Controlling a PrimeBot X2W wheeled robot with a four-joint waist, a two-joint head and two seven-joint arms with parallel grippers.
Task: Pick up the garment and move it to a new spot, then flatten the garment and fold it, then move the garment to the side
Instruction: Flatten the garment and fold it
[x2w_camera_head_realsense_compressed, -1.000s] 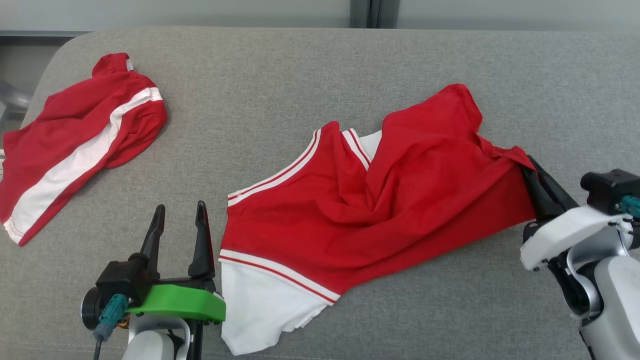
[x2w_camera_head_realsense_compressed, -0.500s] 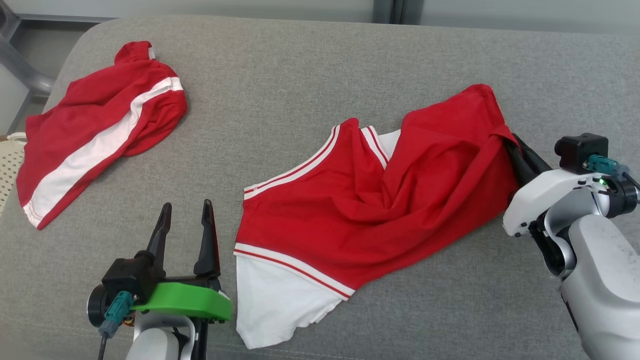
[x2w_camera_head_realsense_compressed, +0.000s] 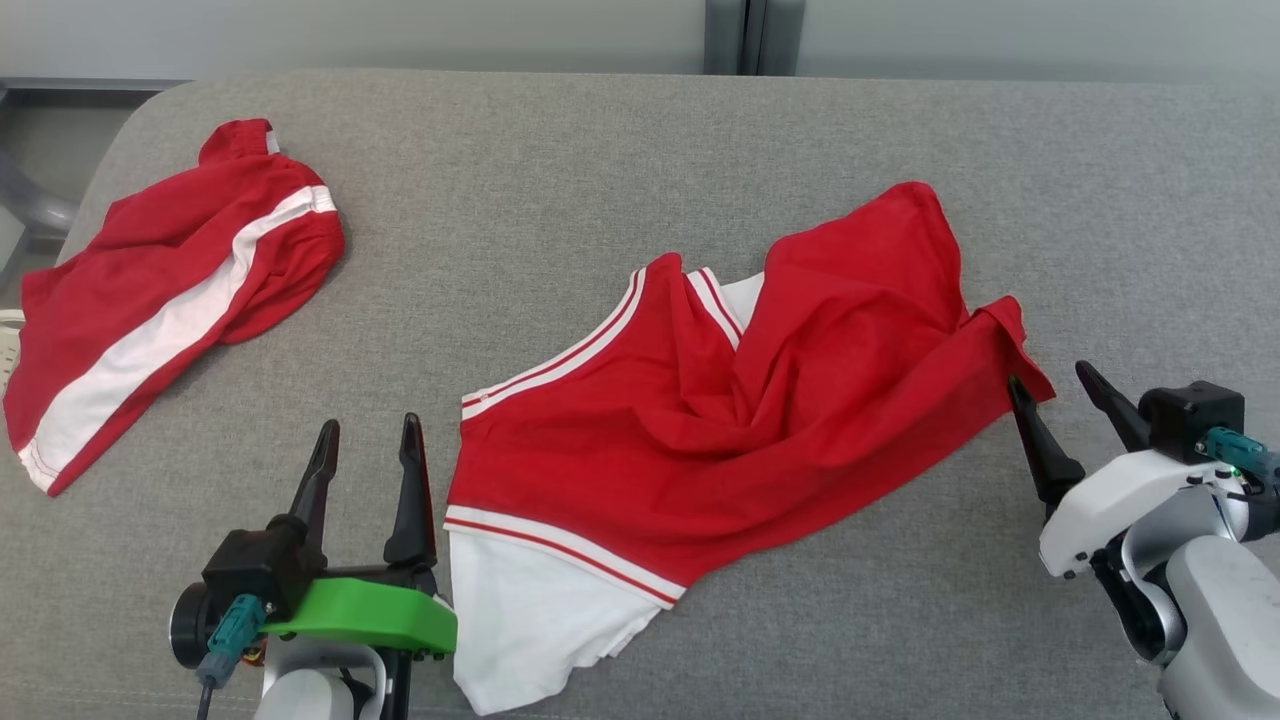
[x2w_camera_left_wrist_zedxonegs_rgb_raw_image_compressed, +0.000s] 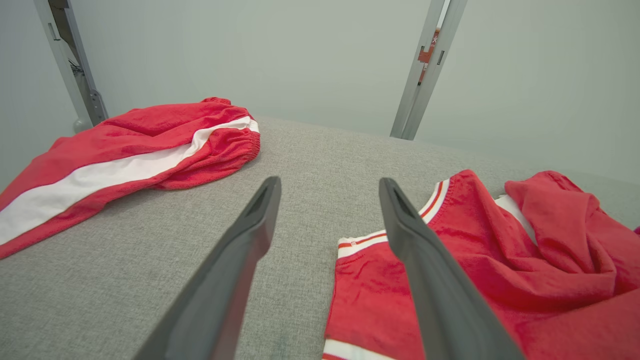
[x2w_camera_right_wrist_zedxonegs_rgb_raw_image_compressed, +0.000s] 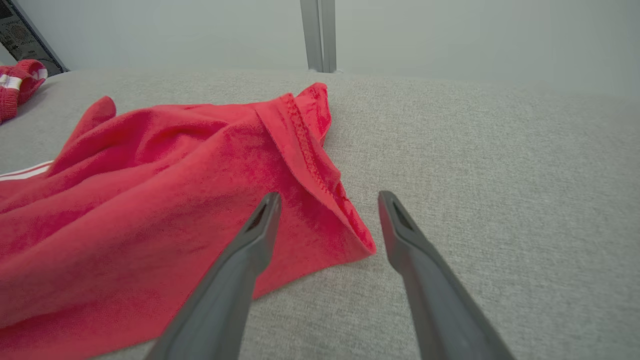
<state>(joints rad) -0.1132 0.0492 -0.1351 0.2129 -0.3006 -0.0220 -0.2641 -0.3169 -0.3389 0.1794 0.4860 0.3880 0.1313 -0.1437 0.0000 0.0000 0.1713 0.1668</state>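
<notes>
Upper left: red shorts (x2w_camera_head_realsense_compressed: 170, 290) are left aside. Lower left: left gripper (x2w_camera_head_realsense_compressed: 369, 422) is held apart beside the garment (x2w_camera_head_realsense_compressed: 740, 420), presumably for flattening. Centre: it is laid crumpled on the cushion (x2w_camera_head_realsense_compressed: 560, 200). Right: right gripper (x2w_camera_head_realsense_compressed: 1050, 376) is spread at its corner, nothing clamped.

Matt red cloth garment (x2w_camera_head_realsense_compressed: 800, 420) on coarse woven upholstery (x2w_camera_head_realsense_compressed: 550, 200).

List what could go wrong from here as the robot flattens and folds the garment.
1. The garment lies bunched, with deep creases across its middle; folding now would likely trap them.
2. The open right gripper has a finger close beside the garment's corner, so a careless move might snag it.
3. The shorts look alike; the left gripper could go for the wrong piece.
</notes>
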